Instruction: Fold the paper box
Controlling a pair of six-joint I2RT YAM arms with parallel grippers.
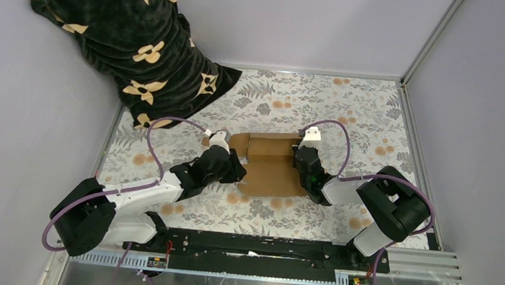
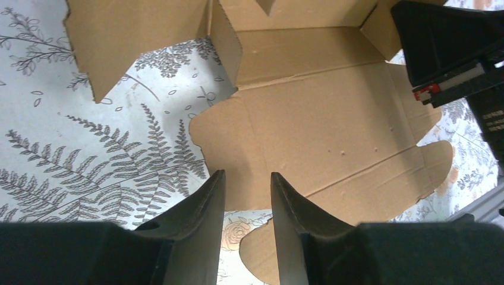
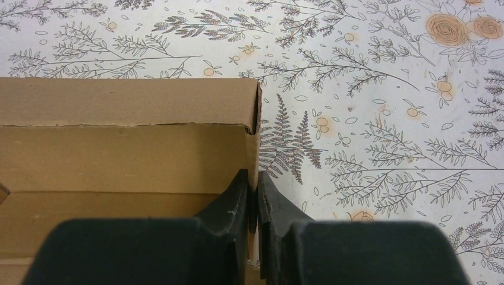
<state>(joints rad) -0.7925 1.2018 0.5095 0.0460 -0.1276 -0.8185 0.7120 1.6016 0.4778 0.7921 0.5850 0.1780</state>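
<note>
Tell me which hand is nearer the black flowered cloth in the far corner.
Left. The left hand hovers over the paper box on the side toward the cloth; the right hand pinches its opposite wall, farther from the cloth.

Robot lab test cell. Plain lilac panel walls [image 1: 315, 24] box in the table [image 1: 350, 99], which is covered with a floral cloth. Aluminium framing [image 1: 430, 39] runs up one corner. Left arm [image 1: 142, 193] and right arm [image 1: 376, 198] are bolted to a black rail [image 1: 261, 243], with purple cables [image 1: 169, 123] looping. A black flower-patterned blanket [image 1: 129, 28] is draped at back left.
</note>
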